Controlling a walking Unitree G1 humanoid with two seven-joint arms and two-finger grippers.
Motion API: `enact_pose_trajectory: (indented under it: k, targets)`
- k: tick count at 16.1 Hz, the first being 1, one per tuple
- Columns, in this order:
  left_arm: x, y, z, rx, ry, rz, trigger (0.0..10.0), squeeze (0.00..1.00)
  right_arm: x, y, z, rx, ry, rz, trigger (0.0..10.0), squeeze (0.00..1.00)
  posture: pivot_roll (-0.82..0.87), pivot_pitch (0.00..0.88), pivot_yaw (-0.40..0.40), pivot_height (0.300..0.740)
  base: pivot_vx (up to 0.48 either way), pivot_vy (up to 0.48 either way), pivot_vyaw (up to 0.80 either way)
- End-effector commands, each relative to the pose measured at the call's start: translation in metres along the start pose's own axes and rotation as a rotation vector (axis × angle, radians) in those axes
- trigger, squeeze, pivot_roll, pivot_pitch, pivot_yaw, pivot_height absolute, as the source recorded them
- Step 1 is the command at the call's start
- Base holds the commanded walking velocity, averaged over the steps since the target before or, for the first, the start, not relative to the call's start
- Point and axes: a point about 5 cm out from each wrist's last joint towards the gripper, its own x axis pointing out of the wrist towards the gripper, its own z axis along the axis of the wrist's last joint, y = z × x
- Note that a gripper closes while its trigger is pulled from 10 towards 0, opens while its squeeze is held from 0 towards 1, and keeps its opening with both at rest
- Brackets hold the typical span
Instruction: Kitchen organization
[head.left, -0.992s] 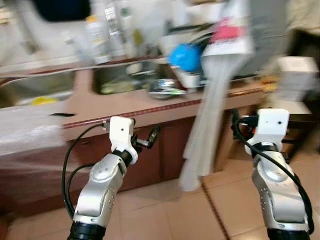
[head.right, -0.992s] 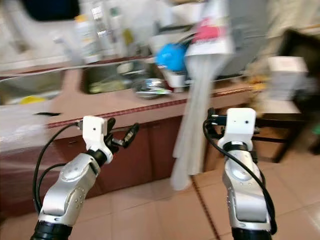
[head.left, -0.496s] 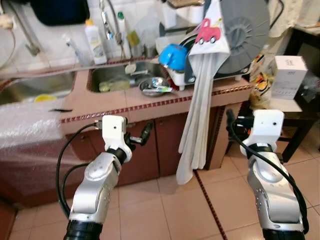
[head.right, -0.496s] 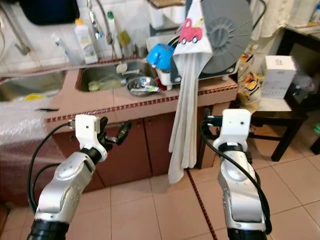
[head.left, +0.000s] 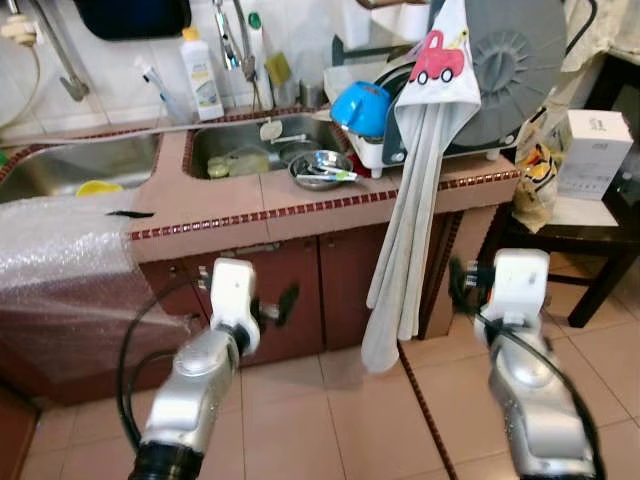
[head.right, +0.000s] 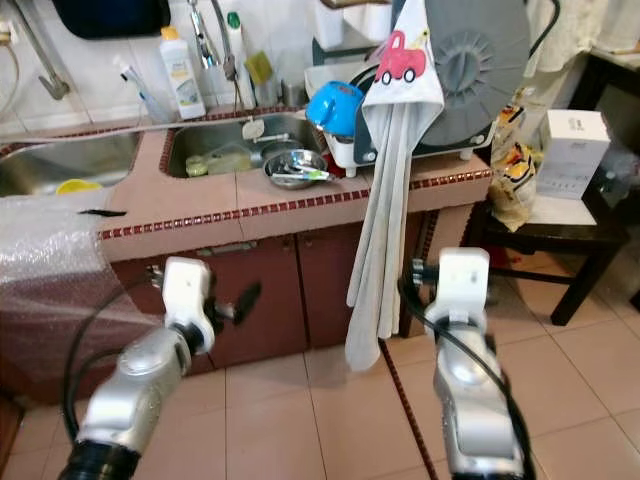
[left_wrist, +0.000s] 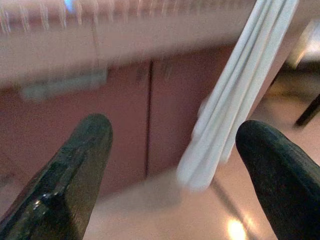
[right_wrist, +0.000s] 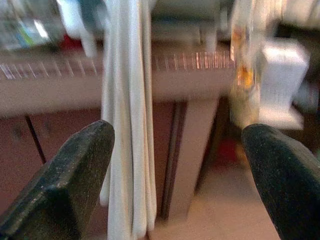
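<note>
A steel bowl (head.left: 322, 168) with utensils sits on the tiled counter (head.left: 250, 205) beside the sink (head.left: 240, 150). A blue bowl (head.left: 360, 107) rests on the dish rack, next to a large grey disc (head.left: 520, 50). A long white towel (head.left: 410, 220) with a red car print hangs off the counter's edge down to near the floor. My left gripper (head.left: 278, 303) is open, held low in front of the brown cabinet doors (left_wrist: 125, 125). My right gripper (head.left: 455, 280) is open too, level with the towel's lower part (right_wrist: 127, 125) and empty.
Bubble wrap (head.left: 60, 270) drapes over the counter's left end. A white bottle (head.left: 203, 80) stands behind the sink. A white box (head.left: 590, 150) lies on a black side table (head.left: 590, 215) at the right. Tiled floor lies before the cabinets.
The head camera has shifted and its blur has cleared; the counter now sits a little higher and further right. Both arms appear lower in the picture, fingers still apart.
</note>
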Motion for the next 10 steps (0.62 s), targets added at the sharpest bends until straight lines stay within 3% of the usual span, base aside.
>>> enact_pose_trajectory:
  k: [1, 2, 4, 6, 10]
  targets:
    - [0.000, 0.007, -0.020, 0.020, 0.073, 0.018, 10.0, 0.00, 0.000, -0.001, -0.024, 0.028, 0.087, -0.014, 10.0, 0.00, -0.04, 0.000, 0.090, 0.740, 0.000, 0.000, 0.00]
    - [0.000, 0.009, -0.029, 0.019, 0.108, 0.021, 10.0, 0.00, 0.000, -0.002, -0.034, 0.040, 0.128, -0.022, 10.0, 0.00, -0.04, 0.000, 0.091, 0.740, 0.000, 0.000, 0.00]
    - [-0.006, 0.018, -0.074, 0.069, 0.297, 0.052, 10.0, 0.00, -0.006, -0.001, -0.096, 0.073, 0.385, -0.021, 10.0, 0.00, -0.06, 0.000, 0.098, 0.740, 0.000, 0.000, 0.00]
    - [-0.015, 0.023, -0.097, 0.031, 0.393, 0.091, 10.0, 0.00, -0.016, 0.003, -0.123, 0.048, 0.512, -0.005, 10.0, 0.00, -0.06, 0.000, 0.108, 0.740, 0.000, 0.000, 0.00]
    - [-0.041, 0.027, -0.142, 0.053, 0.625, 0.129, 10.0, 0.00, -0.051, 0.014, -0.167, -0.099, 0.727, 0.096, 10.0, 0.00, -0.05, 0.000, 0.105, 0.740, 0.000, 0.000, 0.00]
